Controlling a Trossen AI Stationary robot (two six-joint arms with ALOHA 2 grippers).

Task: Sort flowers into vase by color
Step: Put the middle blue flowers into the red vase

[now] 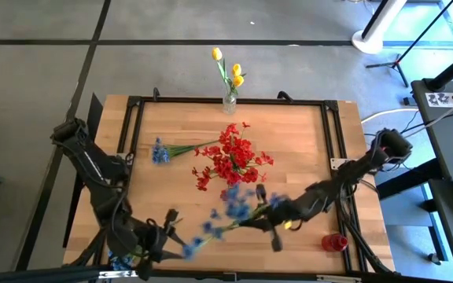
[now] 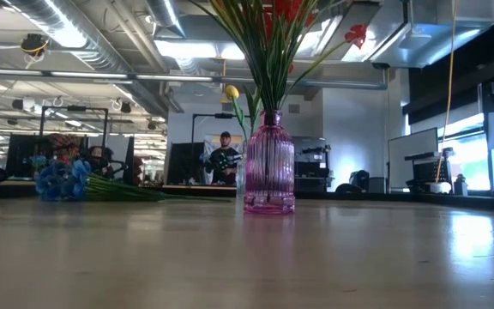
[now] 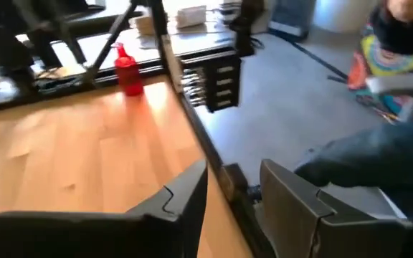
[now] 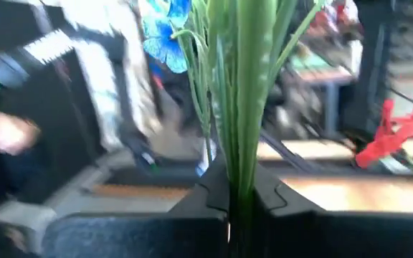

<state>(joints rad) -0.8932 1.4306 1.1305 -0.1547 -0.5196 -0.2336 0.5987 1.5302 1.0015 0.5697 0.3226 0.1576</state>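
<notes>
My right gripper (image 1: 264, 222) hovers over the table's near middle, shut on a spray of blue flowers (image 1: 238, 206) with green stems (image 4: 244, 107). My left gripper (image 1: 171, 228) stands open at the spray's far tip, nothing between its fingers (image 3: 185, 197). A pink vase (image 2: 269, 163) at the table's middle holds the red flowers (image 1: 234, 161). A clear vase (image 1: 229, 101) at the far edge holds yellow tulips (image 1: 234, 72). Another blue flower (image 1: 160, 152) lies flat on the table left of the red ones. My right gripper pinches the bundle of green stems (image 4: 241, 188) between its two fingers, near the stems' lower end. The fingers come level from the table's right side. The spray is lifted clear of the table, and its blue blossoms (image 4: 165, 34) reach out past the fingertips toward the table's left.
A small red vase (image 1: 335, 242) stands at the near right corner and also shows in the left wrist view (image 3: 127, 70). A black frame (image 1: 136, 126) runs round the tabletop. A person sits just beyond the table's near edge (image 3: 407, 43).
</notes>
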